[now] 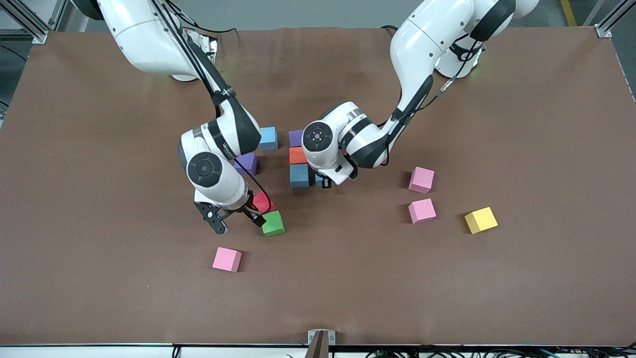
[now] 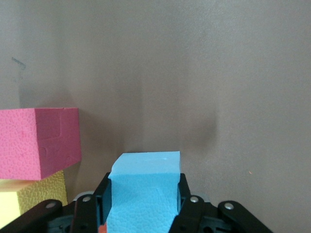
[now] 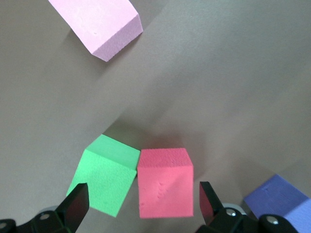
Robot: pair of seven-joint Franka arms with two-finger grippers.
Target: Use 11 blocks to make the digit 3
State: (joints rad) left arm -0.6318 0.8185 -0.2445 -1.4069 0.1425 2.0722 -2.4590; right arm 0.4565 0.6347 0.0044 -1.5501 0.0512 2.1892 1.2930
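My left gripper (image 1: 323,182) is shut on a light blue block (image 2: 145,187), low beside a dark blue block (image 1: 299,175). That block forms a touching column with an orange block (image 1: 298,155) and a purple block (image 1: 296,137). My right gripper (image 1: 239,224) is open and empty, just above a green block (image 1: 273,223) and a red block (image 1: 263,201) that touch each other. In the right wrist view the green block (image 3: 104,179) and the red block (image 3: 165,182) lie between its open fingers (image 3: 76,204).
Loose blocks: a light blue (image 1: 268,138) and a purple (image 1: 247,163) by the right arm's wrist, a pink (image 1: 227,259) nearest the front camera, two pinks (image 1: 421,179) (image 1: 422,210) and a yellow (image 1: 480,220) toward the left arm's end.
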